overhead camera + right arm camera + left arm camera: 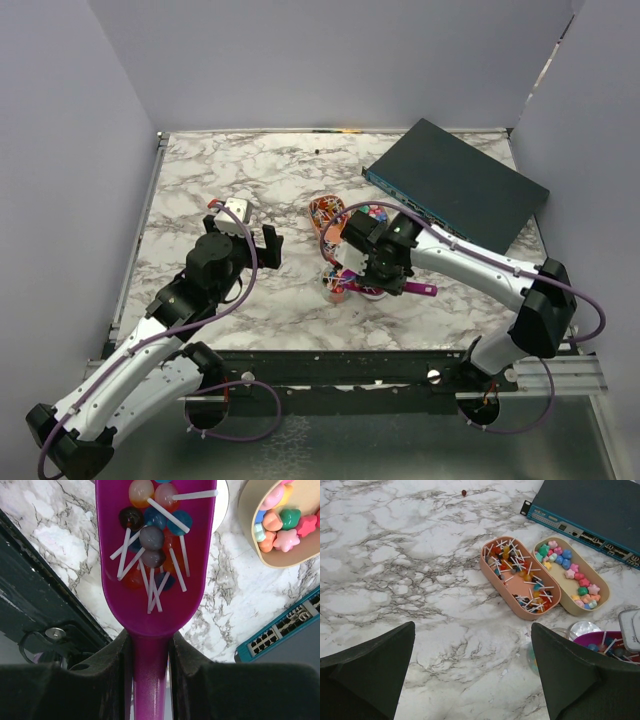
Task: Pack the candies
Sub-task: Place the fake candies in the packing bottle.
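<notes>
Because the right gripper [150,652] is clamped tight on the handle of the shiny purple plastic scoop [122,605], the scoop sits flat. I think that is so the little round lollipops on white sticks [151,540] do not roll out. The left gripper [472,647] hangs wide apart with nothing in it, maybe so it is out of the way. The small star-shaped pastel candies [570,567] lie in the long beige oval tray [568,587], which touches a pink oval tray [506,599] full of more lollipops. Only the left wrist view shows both trays whole. Only the right wrist view shows the grip up close. From above, both arms show, but the right arm [470,262] hides the scoop's load.
</notes>
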`<action>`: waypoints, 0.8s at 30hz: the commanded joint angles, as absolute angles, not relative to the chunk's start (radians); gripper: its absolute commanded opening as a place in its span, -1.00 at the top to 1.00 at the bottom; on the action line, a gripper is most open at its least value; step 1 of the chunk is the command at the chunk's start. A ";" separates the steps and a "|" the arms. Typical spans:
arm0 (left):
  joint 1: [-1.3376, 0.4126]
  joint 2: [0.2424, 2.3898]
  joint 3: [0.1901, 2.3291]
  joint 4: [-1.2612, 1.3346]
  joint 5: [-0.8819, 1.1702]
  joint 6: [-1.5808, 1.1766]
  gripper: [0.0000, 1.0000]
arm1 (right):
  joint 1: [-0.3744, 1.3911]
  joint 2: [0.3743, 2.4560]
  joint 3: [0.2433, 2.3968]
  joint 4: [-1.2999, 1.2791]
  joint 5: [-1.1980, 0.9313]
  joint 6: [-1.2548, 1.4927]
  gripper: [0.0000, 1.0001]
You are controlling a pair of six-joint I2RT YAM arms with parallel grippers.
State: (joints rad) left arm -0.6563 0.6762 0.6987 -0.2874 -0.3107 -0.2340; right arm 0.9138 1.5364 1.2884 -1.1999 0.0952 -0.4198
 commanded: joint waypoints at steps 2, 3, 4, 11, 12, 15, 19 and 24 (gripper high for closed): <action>-0.652 0.663 0.702 -0.306 -0.299 -0.215 -0.98 | 0.943 1.578 1.351 -1.282 0.159 -0.395 0.99; -0.653 0.663 0.703 -0.307 -0.300 -0.213 -0.98 | 0.946 1.586 1.357 -1.288 0.162 -0.393 0.99; -0.653 0.662 0.703 -0.307 -0.299 -0.212 -0.98 | 0.954 1.594 1.365 -1.293 0.167 -0.390 0.99; -0.653 0.642 0.701 -0.308 -0.303 -0.207 -0.98 | 0.975 1.641 1.414 -1.328 0.199 -0.371 0.99; -0.653 0.642 0.701 -0.308 -0.304 -0.206 -0.98 | 0.978 1.647 1.425 -1.333 0.208 -0.367 0.99; -0.653 0.637 0.701 -0.310 -0.305 -0.205 -0.98 | 0.989 1.670 1.449 -1.353 0.227 -0.365 0.99; -0.653 0.631 0.700 -0.309 -0.304 -0.203 -0.98 | 0.994 1.691 1.462 -1.380 0.257 -0.359 0.99; -0.653 0.626 0.701 -0.309 -0.305 -0.202 -0.98 | 0.997 1.691 1.470 -1.396 0.273 -0.350 0.99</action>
